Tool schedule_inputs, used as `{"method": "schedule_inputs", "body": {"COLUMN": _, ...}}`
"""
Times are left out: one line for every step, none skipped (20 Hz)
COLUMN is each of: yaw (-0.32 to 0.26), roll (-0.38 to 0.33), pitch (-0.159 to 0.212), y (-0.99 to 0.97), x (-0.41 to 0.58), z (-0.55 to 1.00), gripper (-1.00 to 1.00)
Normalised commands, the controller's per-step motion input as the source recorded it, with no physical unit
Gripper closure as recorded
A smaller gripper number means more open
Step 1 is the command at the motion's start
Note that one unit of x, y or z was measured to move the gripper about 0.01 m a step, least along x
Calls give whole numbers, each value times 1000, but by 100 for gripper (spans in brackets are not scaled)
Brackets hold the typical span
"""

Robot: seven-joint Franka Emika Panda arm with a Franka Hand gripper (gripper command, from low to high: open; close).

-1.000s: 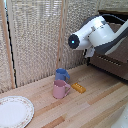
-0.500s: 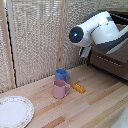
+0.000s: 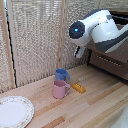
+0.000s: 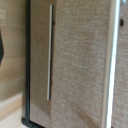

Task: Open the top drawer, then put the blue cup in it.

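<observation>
Wood table (image 3: 100, 107) | arm (image 3: 100, 30) raised beside top drawer (image 4: 42, 60) | tool state unclear

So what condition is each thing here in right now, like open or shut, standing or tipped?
top drawer: shut, front flush, handle untouched.
blue cup: upright on the table, behind the pink mug, nothing gripping it.
pink mug: upright, handle toward the exterior view's right.
plate: flat, nothing on it.
yellow block: lying flat beside the mugs.
gripper: can't tell whether it's open or closed.
</observation>
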Motion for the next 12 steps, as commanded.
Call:
{"method": "schedule_inputs", "body": {"yaw": -219, "roll": 271, "pitch": 100, "y": 83, "x": 389, "z": 74, "gripper": -100}}
{"method": "schedule_inputs", "body": {"yaw": -224, "roll": 257, "pitch": 97, "y": 77, "x": 383, "z": 97, "gripper": -100}}
{"method": "schedule_inputs", "body": {"yaw": -236, "roll": 242, "pitch": 118, "y": 57, "x": 389, "z": 103, "gripper": -100}}
{"method": "schedule_inputs", "body": {"yaw": -244, "roll": 226, "pitch": 117, "y": 49, "x": 366, "z": 140, "gripper": -100}}
{"method": "schedule_inputs", "body": {"yaw": -244, "roll": 224, "pitch": 116, "y": 46, "x": 363, "z": 146, "gripper": -100}}
{"method": "schedule_inputs", "body": {"yaw": -246, "roll": 218, "pitch": 116, "y": 40, "x": 360, "z": 160, "gripper": -100}}
{"method": "schedule_inputs", "body": {"yaw": -247, "roll": 211, "pitch": 114, "y": 37, "x": 357, "z": 177, "gripper": -100}}
{"method": "schedule_inputs", "body": {"yaw": -243, "roll": 200, "pitch": 108, "y": 40, "x": 371, "z": 220, "gripper": -100}}
{"method": "schedule_inputs", "body": {"yaw": -239, "roll": 197, "pitch": 107, "y": 43, "x": 383, "z": 240, "gripper": -100}}
{"method": "schedule_inputs", "body": {"yaw": -239, "roll": 196, "pitch": 105, "y": 46, "x": 383, "z": 240, "gripper": -100}}
{"method": "schedule_inputs", "body": {"yaw": -234, "roll": 199, "pitch": 105, "y": 57, "x": 394, "z": 237, "gripper": -100}}
{"method": "schedule_inputs", "body": {"yaw": -227, "roll": 205, "pitch": 105, "y": 71, "x": 411, "z": 226, "gripper": -100}}
